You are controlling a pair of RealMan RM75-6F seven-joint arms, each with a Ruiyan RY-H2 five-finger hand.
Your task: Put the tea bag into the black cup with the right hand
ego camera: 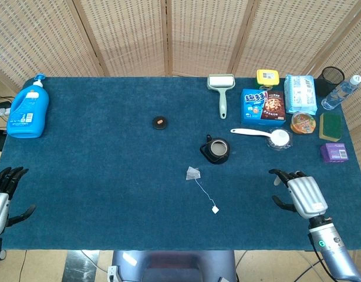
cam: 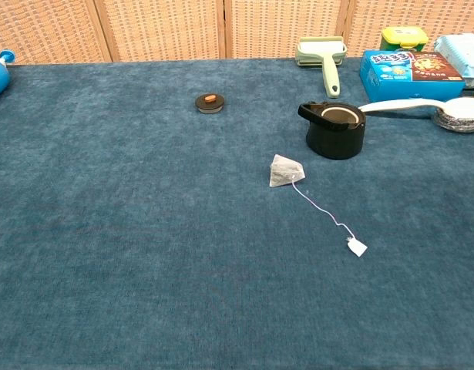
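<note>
A pyramid tea bag lies on the blue cloth, its string trailing to a small paper tag. Just beyond it stands the black cup, upright and uncovered. My right hand hovers over the table's front right, well to the right of the tea bag, fingers apart and holding nothing. My left hand hovers at the front left edge, fingers apart, holding nothing. Neither hand shows in the chest view.
A small black lid lies mid-table. A blue detergent bottle stands far left. At the back right are a lint roller, a cookie box, a white-handled steel-wool scrubber, wipes, a sponge and a water bottle.
</note>
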